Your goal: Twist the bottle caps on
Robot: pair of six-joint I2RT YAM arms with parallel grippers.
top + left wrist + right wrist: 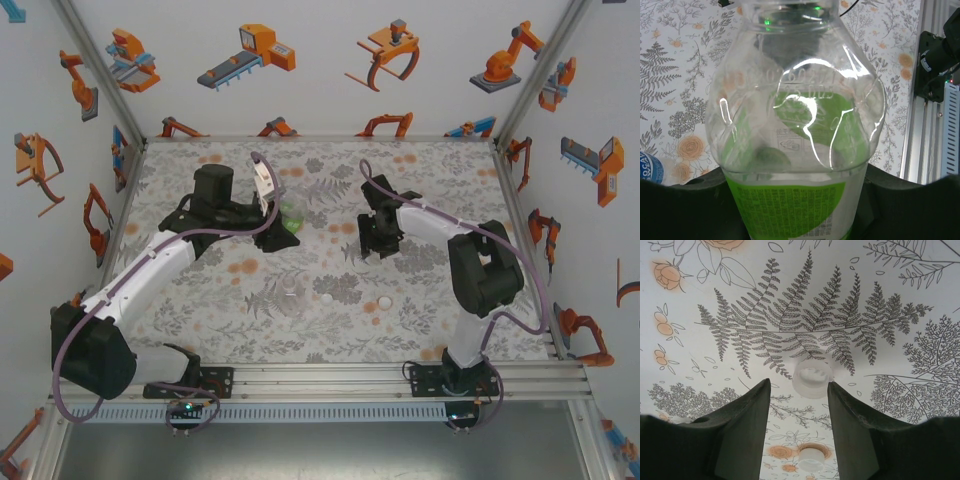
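Right gripper: fingers stood partly open, aimed at a white cap lying on the patterned table, apparently for pickup. Left gripper: fingers clamped the green-labelled bottle, probably steadying it for capping. A second cap lay nearby.

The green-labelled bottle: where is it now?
The green-labelled bottle is held in the left gripper, left of centre in the top view, across from the right gripper.
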